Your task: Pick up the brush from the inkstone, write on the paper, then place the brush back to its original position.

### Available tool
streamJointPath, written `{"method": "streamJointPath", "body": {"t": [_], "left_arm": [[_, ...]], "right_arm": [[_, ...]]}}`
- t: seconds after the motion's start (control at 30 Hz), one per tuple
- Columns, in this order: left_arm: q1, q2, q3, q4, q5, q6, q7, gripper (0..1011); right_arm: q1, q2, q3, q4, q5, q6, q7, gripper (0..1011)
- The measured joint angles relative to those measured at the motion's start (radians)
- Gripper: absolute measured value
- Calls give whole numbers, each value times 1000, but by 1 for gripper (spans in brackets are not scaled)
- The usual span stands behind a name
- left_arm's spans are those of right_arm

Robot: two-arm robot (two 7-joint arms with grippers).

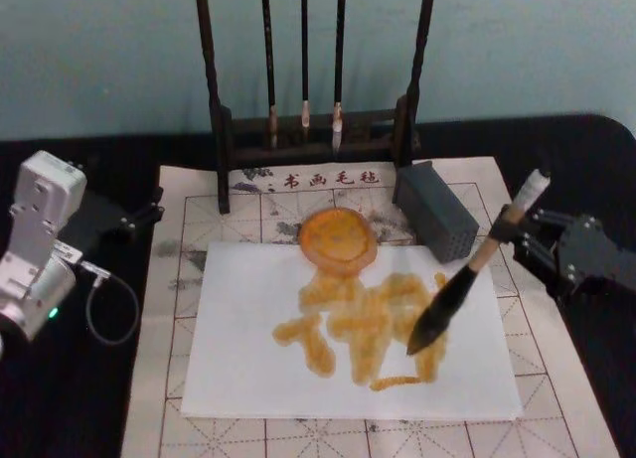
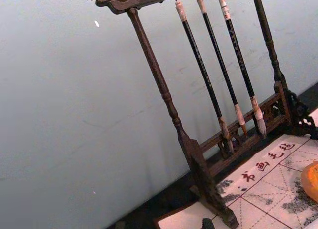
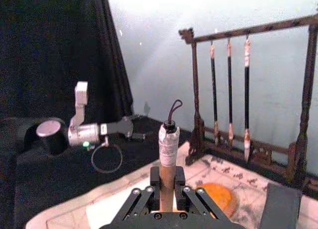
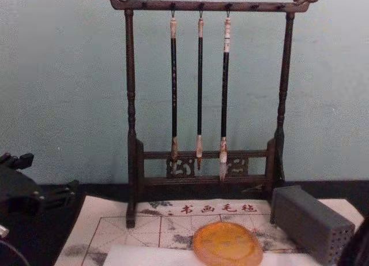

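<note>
The right gripper [image 1: 519, 231] is clamped on the tan upper shaft of the brush [image 1: 475, 271], just below its whitish cap; the right wrist view shows the fingers [image 3: 138, 199] closed on either side of the shaft. The brush's long axis slants from the cap, high at the far right, down to the dark tip at the near left. The tip sits over the right part of the paper [image 1: 243, 364], among the orange strokes [image 1: 363, 329], though I cannot tell whether it touches the sheet. The inkstone [image 1: 338, 239] lies at the paper's far edge, to the far left of the tip and close to it. Putting the brush back would, I judge, carry the tip that way across the brush's own slant. The left gripper [image 1: 127, 218] is parked off the left side, well apart from everything.
</note>
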Motion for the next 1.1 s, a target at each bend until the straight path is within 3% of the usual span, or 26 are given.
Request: {"method": "streamJointPath", "body": {"t": [0.17,0.4,0.63,0.83,1.1], "left_arm": [[0,0,0,0,0,0,0,1001],[0,0,0,0,0,0,0,1001],[0,0,0,0,0,0,0,1001],[0,0,0,0,0,0,0,1001],[0,0,0,0,0,0,0,1001]], "right_arm": [[41,-29,-7,23,23,12,1,192],[132,-105,-27,86,112,74,-28,192],[242,-197,-61,177,203,149,-120,192],[310,-245,-84,250,253,197,-172,192],[392,-316,-99,373,354,273,-247,192]]}}
